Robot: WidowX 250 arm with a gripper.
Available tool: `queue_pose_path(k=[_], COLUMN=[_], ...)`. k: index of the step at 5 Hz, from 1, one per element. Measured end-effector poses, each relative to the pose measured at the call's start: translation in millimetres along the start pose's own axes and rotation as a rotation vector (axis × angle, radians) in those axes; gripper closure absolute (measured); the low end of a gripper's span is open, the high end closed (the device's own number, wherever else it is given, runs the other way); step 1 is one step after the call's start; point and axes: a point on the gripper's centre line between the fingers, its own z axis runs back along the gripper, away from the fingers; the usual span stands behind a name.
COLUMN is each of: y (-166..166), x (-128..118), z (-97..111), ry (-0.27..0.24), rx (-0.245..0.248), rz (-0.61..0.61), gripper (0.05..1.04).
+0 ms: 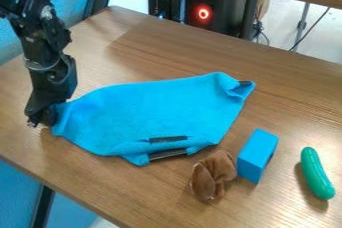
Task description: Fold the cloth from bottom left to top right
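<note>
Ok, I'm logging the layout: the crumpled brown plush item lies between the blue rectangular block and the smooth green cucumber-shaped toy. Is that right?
No, the middle one is wrong: the camera view shows the blue rectangular block between the crumpled brown plush item and the smooth green cucumber-shaped toy.

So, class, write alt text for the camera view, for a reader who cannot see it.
A black robot gripper is at the left end of a creased, bright blue cloth on a brown wooden table. Near the cloth's lower right, from left to right, are a crumpled brown soft-looking object, a blue rectangular block and a green cucumber-shaped object.
</note>
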Motion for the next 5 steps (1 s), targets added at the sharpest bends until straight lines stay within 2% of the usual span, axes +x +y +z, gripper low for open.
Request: queue_pose_path(k=[1, 2, 3, 4, 5], y=[-1.7, 7.0, 25.4, 36.3, 41.9], x=[5.2, 11.4, 25.9, 46.8, 79.2], z=[1.4, 19.6, 49.9, 70.2, 82.8], ry=[-0.036, -0.105, -0.162, -0.193, -0.224], rx=[-0.022, -0.043, -0.072, -0.092, -0.131], rz=[0.019, 0.059, 0.157, 0.216, 0.254], gripper=[0.907, 1.002, 1.010, 1.011, 1.011])
